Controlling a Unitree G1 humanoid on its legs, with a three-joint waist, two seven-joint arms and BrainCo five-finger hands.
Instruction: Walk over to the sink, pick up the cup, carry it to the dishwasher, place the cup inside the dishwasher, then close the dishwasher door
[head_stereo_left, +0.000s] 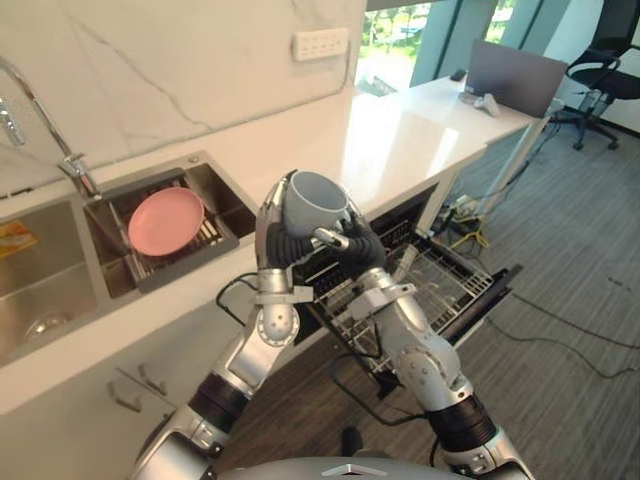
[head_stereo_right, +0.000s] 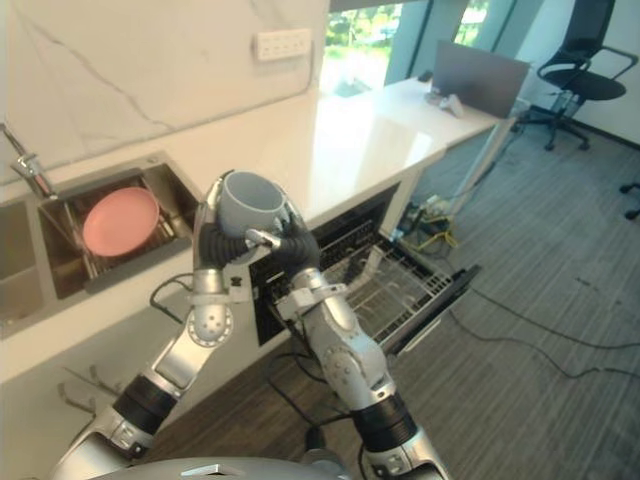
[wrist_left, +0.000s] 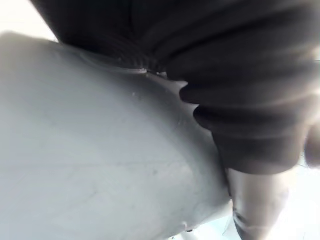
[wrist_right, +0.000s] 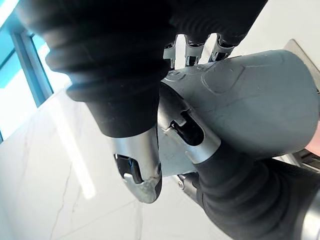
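Grey cup is held in the air, mouth up, just off the front edge of the surface, between sink and open dishwasher. Probably being handed over from the left hand to the right. Left robot hand is curled round the cup's side. Right robot hand is open beside the cup, not yet gripping it. Pink plate lies in the sink.

- No text, number or sign could be read on anything
- A yellow packet in the sink bore some coloured marking, too small to make out
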